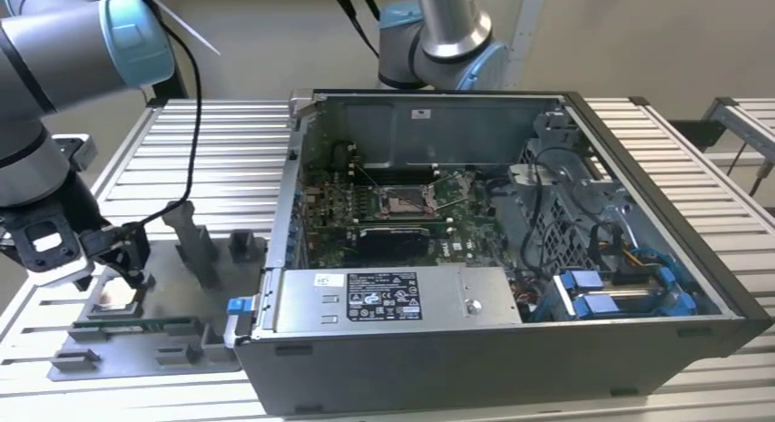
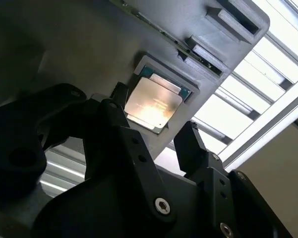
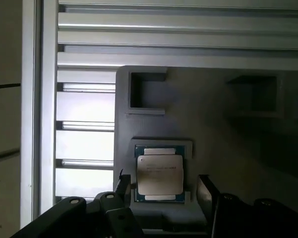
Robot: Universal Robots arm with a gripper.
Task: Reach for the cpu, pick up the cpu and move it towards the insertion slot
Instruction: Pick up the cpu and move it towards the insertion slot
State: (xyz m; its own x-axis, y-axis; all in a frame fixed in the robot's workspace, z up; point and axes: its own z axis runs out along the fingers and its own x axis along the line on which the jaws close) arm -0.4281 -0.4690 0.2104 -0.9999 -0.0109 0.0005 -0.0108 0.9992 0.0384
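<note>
A: Your reach is about done. You have the hand [image 1: 122, 269] low over the grey plastic tray [image 1: 133, 348] at the exterior view's left, right above the cpu [image 1: 118, 298].

B: Agreed, but you have no grip on it. In the first wrist view your hand stands open, one black finger [image 3: 207, 191] on each side of the cpu, and I see a gap between them and its edges. It holds nothing.

A: So you have the pick-up and the carry left. The cpu lies flat in its square recess in the tray, not lifted. The insertion slot [image 1: 406, 201] sits well apart from it, inside the open computer case [image 1: 485, 372], on the green board [image 1: 325, 224].

B: Note what you're handling. It's a thin, flat square with a smooth silvery metal top on a green-edged base, and it throws back a bright glare in the second wrist view. I judge the edges offer your fingers little to catch.

A: The tray is matt moulded plastic with boxy pockets. The table [image 1: 181, 141] under it is ribbed pale metal slats. Your slot is a shiny metal frame with a dark centre and thin wire levers.
</note>
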